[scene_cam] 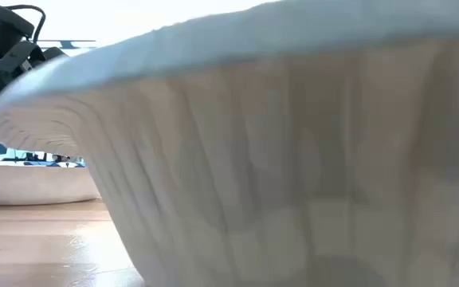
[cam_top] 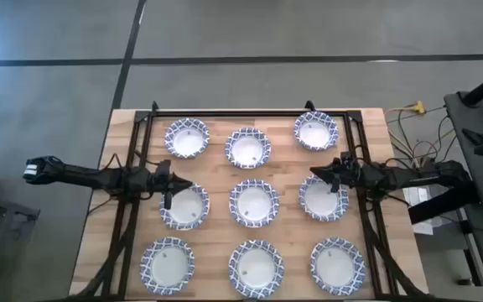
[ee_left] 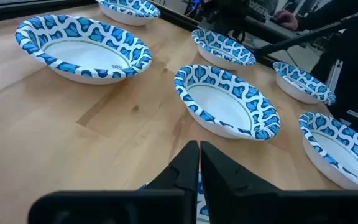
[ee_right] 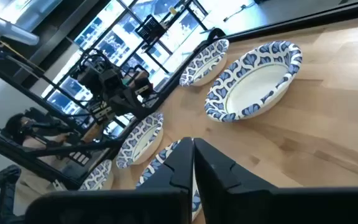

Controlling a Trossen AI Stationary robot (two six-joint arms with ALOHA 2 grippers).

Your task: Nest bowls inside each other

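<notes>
While hovering over the middle row, left gripper (cam_top: pixel 168 186) pinched shut at the rim of the left-middle bowl (cam_top: pixel 184 206), right gripper (cam_top: pixel 332 175) likewise closed above the right-middle bowl (cam_top: pixel 324 199). Nine bowls (cam_top: pixel 253 202) spread three-by-three across the wooden table (cam_top: pixel 216 180), none nested yet.

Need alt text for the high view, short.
Nine blue-and-white patterned bowls sit separately in a three-by-three grid on a wooden table, none nested yet. The left gripper hovers at the middle-left bowl, the right gripper at the middle-right bowl, both with jaws shut.
</notes>
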